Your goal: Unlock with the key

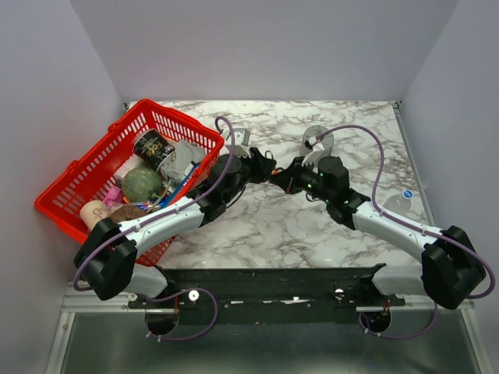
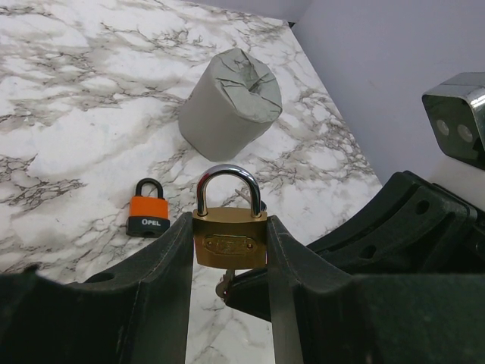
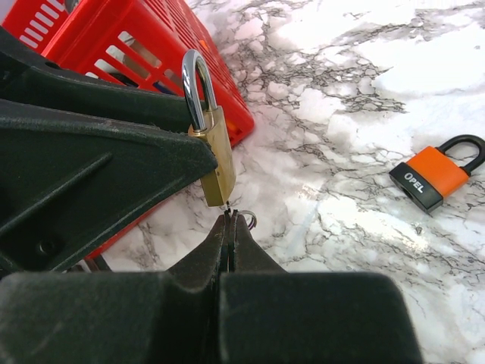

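Your right gripper (image 3: pixel 229 221) is pinched tight on the key (image 3: pixel 227 205). Its two fingers are pressed together, and you can only see a thin bit of metal poking up from the tips. The black head is hidden between the fingers. That thin bit meets the bottom of the brass padlock (image 3: pixel 217 158), right where the keyhole should be. A small ring (image 3: pixel 249 220) sits just beside the fingertips.

Your left gripper (image 2: pixel 229 227) squeezes the brass padlock from both sides and holds it upright above the marble table (image 2: pixel 68 136). The silver loop (image 2: pixel 228 179) on top is closed, with both ends down in the lock body.

So the lock is picked up, the key is picked up, and the two are brought together. I think the key is at the hole or just inside it, but I cannot tell how deep. What is left is to push it all the way in, turn it, and pop the loop open.

Off to the left side sits a red basket (image 1: pixel 72 178). It is full: you can see a dark can (image 1: pixel 153 146), a green ball (image 1: pixel 141 185) and more things crowded around them that are hard to name. The orange padlock (image 2: pixel 148 209) lies flat on the table, not in the basket, near a grey roll (image 2: pixel 229 102).
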